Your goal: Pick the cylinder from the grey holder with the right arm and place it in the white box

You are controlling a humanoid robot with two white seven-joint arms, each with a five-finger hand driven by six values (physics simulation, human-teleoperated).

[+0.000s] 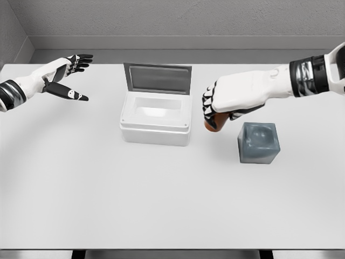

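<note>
**Operator:** Cylinder (pixel 212 124) is in my right hand (pixel 229 100). The fingers (pixel 208 108) are curled down around its top, and only the brown lower end shows below them. It hangs above the counter (pixel 161 194), between the white box (pixel 156 120) and the grey holder (pixel 259 142), clear of both.

**Observer:** Closer to which one?

**Operator:** I make it just up and left of the holder, and just off the box's right wall. The holder sits to the lower right of my hand with its round socket facing up and nothing in it.

**Observer:** And the box?

**Operator:** Near the middle of the counter, open. The grey lid (pixel 157 78) stands up at the back edge and the inside is white and bare.

**Observer:** Your other arm?

**Operator:** My left hand (pixel 64 78) is far off at the upper left, well apart from everything, fingers spread loose and holding nothing.
</note>
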